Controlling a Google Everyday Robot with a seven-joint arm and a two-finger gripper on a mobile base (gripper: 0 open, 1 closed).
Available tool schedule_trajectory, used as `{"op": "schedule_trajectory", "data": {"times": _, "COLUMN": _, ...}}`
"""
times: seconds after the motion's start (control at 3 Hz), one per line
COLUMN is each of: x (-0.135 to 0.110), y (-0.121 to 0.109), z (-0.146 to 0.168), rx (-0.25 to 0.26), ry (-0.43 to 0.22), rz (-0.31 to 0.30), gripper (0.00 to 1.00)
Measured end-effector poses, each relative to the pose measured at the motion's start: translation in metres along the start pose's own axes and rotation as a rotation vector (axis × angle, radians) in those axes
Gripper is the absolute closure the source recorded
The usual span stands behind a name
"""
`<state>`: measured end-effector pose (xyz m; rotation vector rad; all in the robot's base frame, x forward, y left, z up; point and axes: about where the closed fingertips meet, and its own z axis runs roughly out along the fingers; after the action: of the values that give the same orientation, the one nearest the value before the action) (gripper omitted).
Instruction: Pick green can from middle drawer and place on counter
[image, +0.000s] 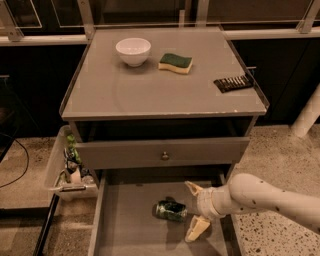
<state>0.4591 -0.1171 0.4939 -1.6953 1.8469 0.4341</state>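
Note:
The green can (170, 210) lies on its side on the floor of the open middle drawer (130, 230), near the drawer's middle. My gripper (195, 211) comes in from the right on a pale arm and sits just right of the can, low inside the drawer. Its two pale fingers (198, 229) are spread apart, one above and one below the can's level, and they hold nothing. The counter (125, 90) is the grey cabinet top above the drawers.
On the counter stand a white bowl (133, 51), a green-and-yellow sponge (175, 63) and a dark flat packet (233, 83) near the right rim. A closed drawer front with a round knob (164, 156) overhangs the open drawer. A pale bin (67, 167) with bottles sits at the left.

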Motion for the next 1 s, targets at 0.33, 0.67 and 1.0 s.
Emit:
{"op": "schedule_trajectory", "data": {"times": 0.33, "x": 0.014, "y": -0.002, "z": 0.040, "rx": -0.020, "ry": -0.061, "rz": -0.002, "gripper": 0.00}}
{"op": "schedule_trajectory", "data": {"times": 0.67, "x": 0.022, "y": -0.003, "z": 0.074, "rx": -0.037, "ry": -0.110, "rz": -0.001, "gripper": 0.00}}
{"op": "schedule_trajectory", "data": {"times": 1.0, "x": 0.029, "y": -0.008, "z": 0.100, "rx": -0.043, "ry": -0.141, "rz": 0.009, "gripper": 0.00}}
